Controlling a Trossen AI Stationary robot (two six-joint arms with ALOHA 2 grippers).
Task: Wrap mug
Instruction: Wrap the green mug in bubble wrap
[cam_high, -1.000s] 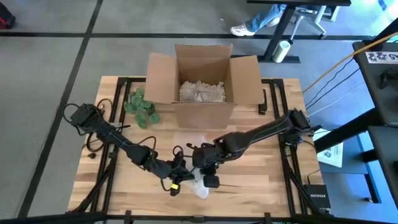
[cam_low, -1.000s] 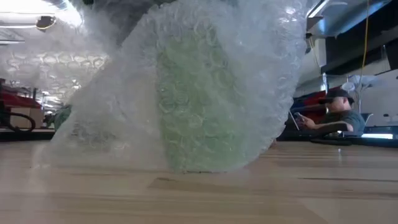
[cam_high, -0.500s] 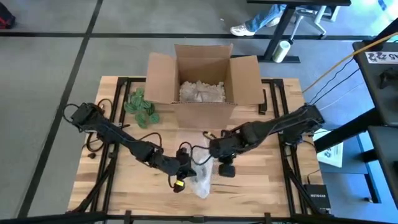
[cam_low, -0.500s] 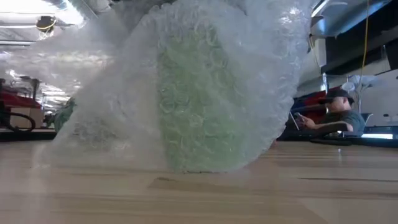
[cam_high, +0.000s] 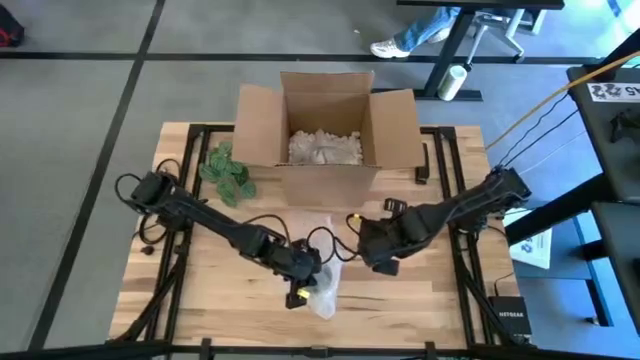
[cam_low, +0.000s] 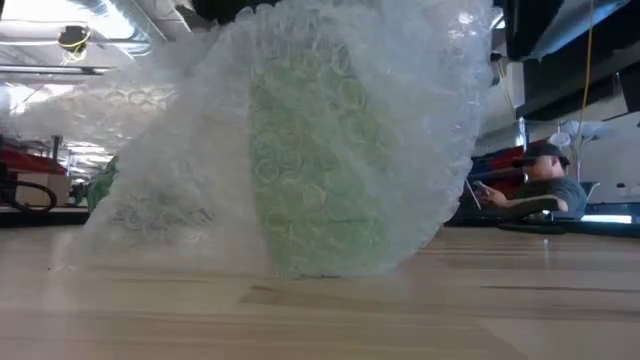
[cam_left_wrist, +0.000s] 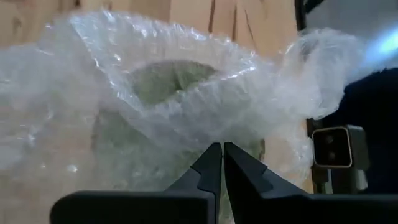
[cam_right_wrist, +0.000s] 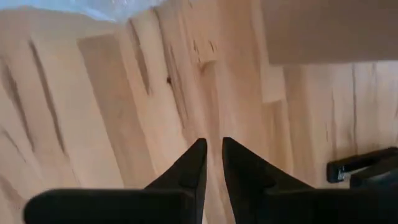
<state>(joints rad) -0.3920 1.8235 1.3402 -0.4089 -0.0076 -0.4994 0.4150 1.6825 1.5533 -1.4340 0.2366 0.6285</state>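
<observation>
Left tool (cam_high: 303, 283), fingers pinched nearly together on a fold of bubble wrap (cam_left_wrist: 186, 118), sits over the green mug (cam_low: 315, 175), which stands bundled near the middle of the bench's front edge (cam_high: 330, 335). Right tool (cam_high: 383, 262), just right of the bundle, is almost closed and empty. Judgement: wrap light, soft, springy, likely to unfold; mug rigid, breakable; grip gathered film above the rim.

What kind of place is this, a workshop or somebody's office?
Probably a lab or workshop with office desks around. A wooden table stands on bare grey floor with two robot arms mounted on it; a seated person works at a desk behind, and an open cardboard box waits for packing.
</observation>
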